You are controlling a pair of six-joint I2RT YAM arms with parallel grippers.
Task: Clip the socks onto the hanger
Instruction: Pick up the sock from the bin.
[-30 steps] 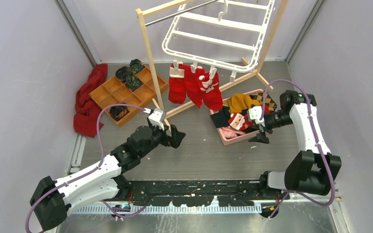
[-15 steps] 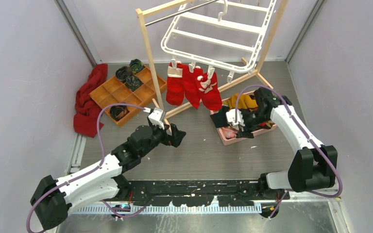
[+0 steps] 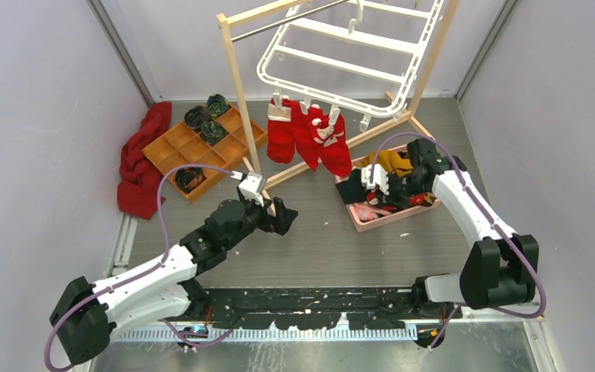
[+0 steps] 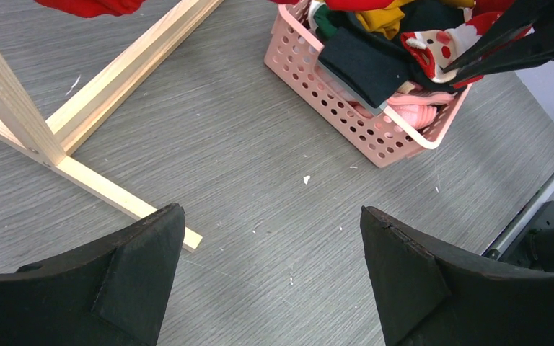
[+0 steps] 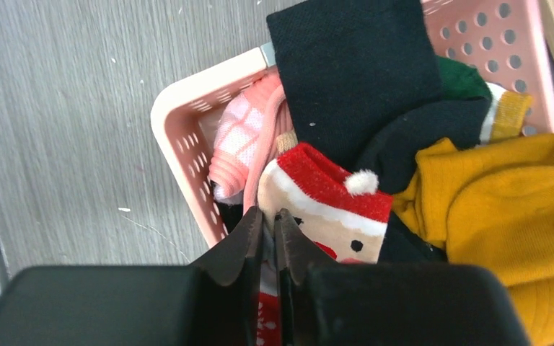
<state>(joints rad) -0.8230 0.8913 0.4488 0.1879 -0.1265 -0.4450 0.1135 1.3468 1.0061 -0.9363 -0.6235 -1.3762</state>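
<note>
The white hanger [image 3: 341,66] hangs tilted from the wooden rack [image 3: 240,85], with three red socks [image 3: 310,139] clipped along its near edge. In the pink basket [image 5: 180,122] lies a red Santa-face sock [image 5: 324,194]. My right gripper [image 5: 268,213] is down in the basket [image 3: 380,221], shut on that sock's edge. The left gripper [image 4: 270,209] hovers open over bare grey floor, left of the basket [image 4: 346,119], with nothing between its fingers. From above, it [image 3: 279,217] sits near the rack's foot.
The basket also holds black, mustard [image 5: 505,209] and pink garments. A wooden compartment tray [image 3: 201,143] with rolled dark socks and a dark red cloth [image 3: 139,163] lie at the back left. The rack's wooden base bars [image 4: 115,79] cross the floor by the left gripper.
The right arm swung left from beside the basket into it, and its gripper closed from wide open onto the Santa sock. The left arm barely moved.
</note>
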